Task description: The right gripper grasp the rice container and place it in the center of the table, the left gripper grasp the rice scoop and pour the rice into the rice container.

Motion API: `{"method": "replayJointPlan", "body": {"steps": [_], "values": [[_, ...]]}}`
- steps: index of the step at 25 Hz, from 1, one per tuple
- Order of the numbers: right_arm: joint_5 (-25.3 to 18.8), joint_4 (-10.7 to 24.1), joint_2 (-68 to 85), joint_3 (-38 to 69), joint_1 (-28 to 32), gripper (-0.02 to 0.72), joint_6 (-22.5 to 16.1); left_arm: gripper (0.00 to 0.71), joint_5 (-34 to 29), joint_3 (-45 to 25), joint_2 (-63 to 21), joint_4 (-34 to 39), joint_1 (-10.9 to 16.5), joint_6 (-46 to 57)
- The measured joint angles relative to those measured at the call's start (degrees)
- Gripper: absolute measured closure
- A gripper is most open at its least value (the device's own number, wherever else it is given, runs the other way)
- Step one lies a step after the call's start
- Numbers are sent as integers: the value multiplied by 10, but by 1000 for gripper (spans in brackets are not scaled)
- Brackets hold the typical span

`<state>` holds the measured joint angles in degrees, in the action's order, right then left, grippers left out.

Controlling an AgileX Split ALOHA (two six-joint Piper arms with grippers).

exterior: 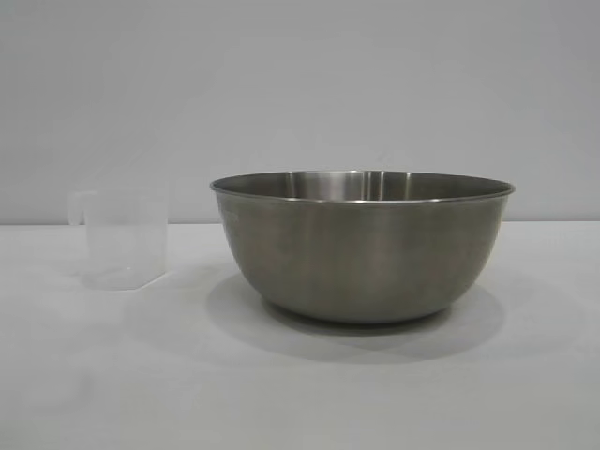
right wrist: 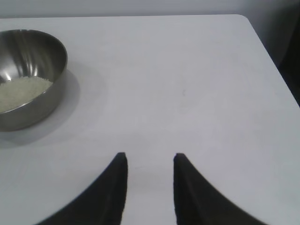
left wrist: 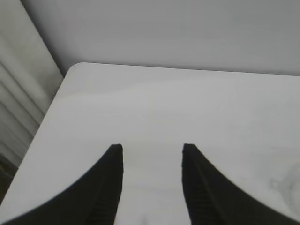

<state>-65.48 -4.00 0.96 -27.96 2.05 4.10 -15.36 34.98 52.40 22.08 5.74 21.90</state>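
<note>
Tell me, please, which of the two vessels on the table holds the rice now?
The rice container, the large steel bowl: the right wrist view shows off-white rice lying inside it. The rice scoop, the small clear cup standing apart beside it, looks empty.

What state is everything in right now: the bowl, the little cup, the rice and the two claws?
Steel bowl: upright on the table, rice inside.
Rice: lying in the bottom of the bowl.
Plastic cup: upright on the table beside the bowl, apart from it, looks empty.
Left gripper: open, holding nothing, above bare table.
Right gripper: open, holding nothing, away from the bowl.
</note>
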Motion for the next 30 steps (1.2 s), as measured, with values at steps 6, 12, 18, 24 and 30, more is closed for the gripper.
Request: {"method": "replayJointPlan", "body": {"steps": [6, 12, 18, 24, 30], "values": [[0, 0, 0, 0, 0, 471, 0, 455, -178, 0, -111, -31, -56, -25], [0, 0, 0, 0, 0, 471, 0, 455, -340, 0, -199, -129, -72, -156], [0, 0, 0, 0, 0, 471, 0, 455, -439, 0, -293, -213, -75, -252], [0, 0, 0, 0, 0, 471, 0, 455, -504, 0, -361, -245, -75, -270], [0, 0, 0, 0, 0, 471, 0, 455, -512, -24, -423, -247, -76, -273]]}}
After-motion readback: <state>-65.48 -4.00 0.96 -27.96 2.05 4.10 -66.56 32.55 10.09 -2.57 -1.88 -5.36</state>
